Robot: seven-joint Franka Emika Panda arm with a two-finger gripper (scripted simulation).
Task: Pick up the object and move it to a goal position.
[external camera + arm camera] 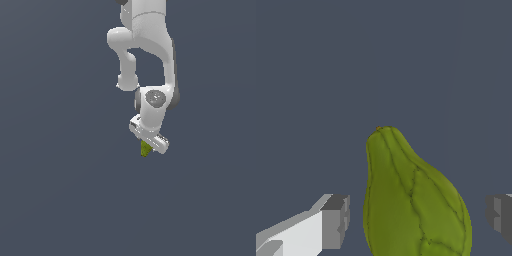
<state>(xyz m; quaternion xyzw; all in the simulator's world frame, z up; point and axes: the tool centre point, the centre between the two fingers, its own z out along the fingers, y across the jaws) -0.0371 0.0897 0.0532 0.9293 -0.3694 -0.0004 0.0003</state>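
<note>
The object (145, 149) is a small olive-green, bumpy lump that tapers to one end. In the exterior view it peeks out just below my white gripper (150, 145), near the middle of the picture. In the wrist view the object (406, 185) fills the space between my two fingers, with its narrow end pointing away from the camera. My gripper (418, 220) is open around it. A small gap shows between the object and each grey fingertip (336, 220). The object's wide end is cut off by the frame edge.
The ground is a plain dark grey-blue surface (60, 190) with no other objects in view. The white arm (150, 45) comes down from the top of the exterior view. No goal marker shows.
</note>
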